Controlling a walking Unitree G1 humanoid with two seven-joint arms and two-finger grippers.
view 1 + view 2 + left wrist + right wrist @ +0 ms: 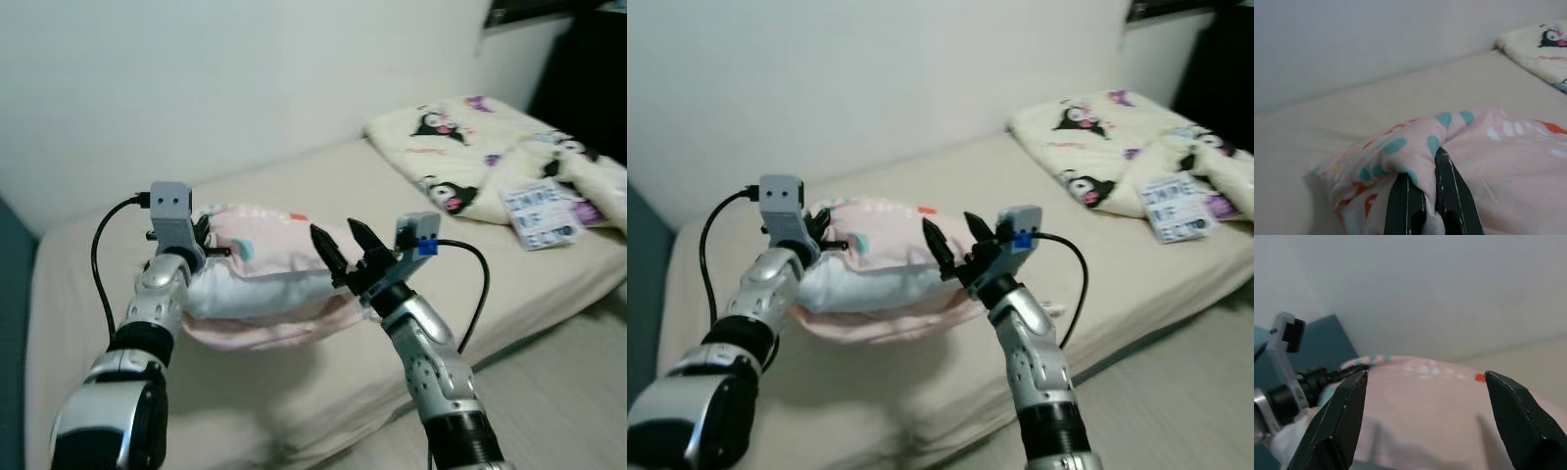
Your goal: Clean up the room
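Observation:
A pale pink pillow point(269, 269) with teal and orange spots is held up over the beige mattress point(294, 392). My left gripper point(204, 240) is shut on the pillow's near-left corner point(1420, 156), its black fingers point(1449, 196) pinching a fold of the fabric. My right gripper point(343, 245) stands open at the pillow's right end, its fingertips point(1354, 396) spread wide with nothing between them. In the right wrist view the pillow point(1440, 401) lies just ahead of the fingers, with my left gripper point(1347, 373) beyond it.
A cream blanket point(509, 157) with black cartoon figures lies crumpled at the bed's far right, with a printed packet point(541, 213) on it. A white wall point(245, 78) runs behind the bed. Pale floor point(568, 392) lies at the lower right, a dark teal panel point(10, 323) at the left.

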